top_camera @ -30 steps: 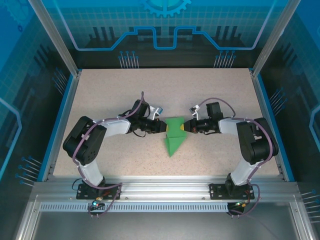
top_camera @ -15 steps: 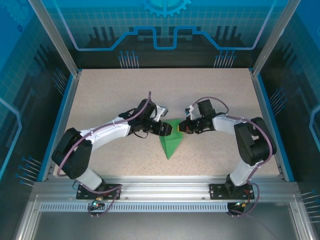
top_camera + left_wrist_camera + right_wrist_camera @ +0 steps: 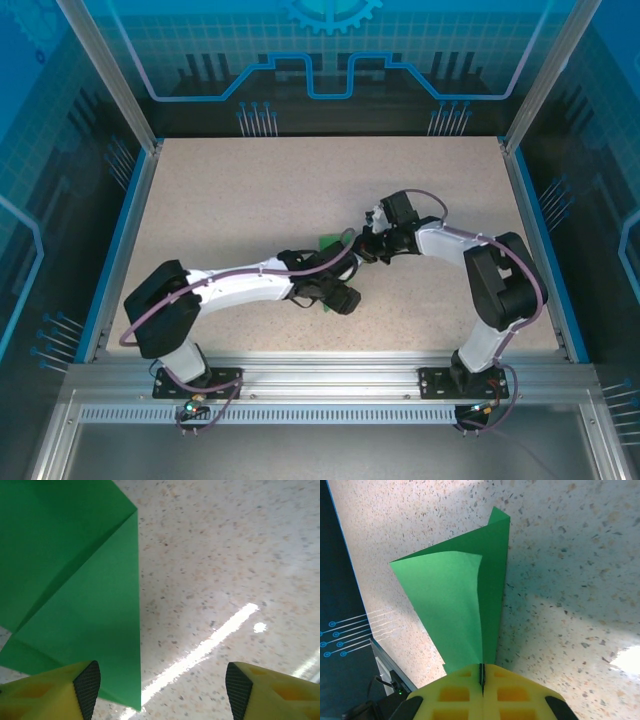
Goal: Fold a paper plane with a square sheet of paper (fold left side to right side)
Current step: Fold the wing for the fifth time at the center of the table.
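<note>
— Where is the folded green paper (image 3: 465, 595)?
— Near the middle of the speckled surface (image 3: 250, 190), between the two arms. From above, the left arm covers most of it, and a green corner peeks out just behind that arm.
— What has hold of it?
— The right tool (image 3: 481, 672). Its yellow fingers are pressed together on the paper's edge, and one layer bows away from the other beyond the pinch.
— And the left tool (image 3: 162, 685)?
— Spread wide, nothing clamped. In its wrist view the creased paper lies below, one corner reaching in beside one black pad (image 3: 87, 682), the other pad over bare surface
</note>
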`<control>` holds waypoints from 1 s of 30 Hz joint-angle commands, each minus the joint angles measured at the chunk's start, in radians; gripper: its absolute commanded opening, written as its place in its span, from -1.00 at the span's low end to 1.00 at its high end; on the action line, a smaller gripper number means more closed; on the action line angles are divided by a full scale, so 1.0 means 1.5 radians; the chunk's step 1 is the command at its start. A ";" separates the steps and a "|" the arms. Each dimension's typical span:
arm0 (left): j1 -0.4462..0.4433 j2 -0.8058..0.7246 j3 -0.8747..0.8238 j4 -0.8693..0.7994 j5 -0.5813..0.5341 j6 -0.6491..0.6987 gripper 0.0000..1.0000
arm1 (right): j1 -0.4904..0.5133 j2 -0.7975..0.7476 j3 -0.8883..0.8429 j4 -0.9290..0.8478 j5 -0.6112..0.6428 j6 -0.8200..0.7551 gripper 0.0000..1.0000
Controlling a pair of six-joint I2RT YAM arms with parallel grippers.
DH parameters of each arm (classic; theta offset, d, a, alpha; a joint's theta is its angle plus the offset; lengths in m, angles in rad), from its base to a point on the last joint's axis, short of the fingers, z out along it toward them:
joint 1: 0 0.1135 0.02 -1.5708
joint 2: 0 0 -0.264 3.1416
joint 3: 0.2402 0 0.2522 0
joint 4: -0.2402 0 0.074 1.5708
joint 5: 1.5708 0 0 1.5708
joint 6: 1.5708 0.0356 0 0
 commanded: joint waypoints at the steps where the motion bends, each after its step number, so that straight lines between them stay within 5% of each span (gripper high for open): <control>1: -0.018 0.040 0.039 -0.050 -0.091 -0.006 0.41 | 0.018 0.015 0.027 -0.031 0.017 0.029 -1.00; 10: -0.042 0.101 0.075 -0.088 -0.182 -0.032 0.34 | 0.030 0.031 0.042 -0.048 0.026 0.033 -1.00; 30: -0.045 0.130 0.076 -0.092 -0.199 -0.045 -0.60 | 0.036 0.049 0.074 -0.102 0.047 -0.007 -1.00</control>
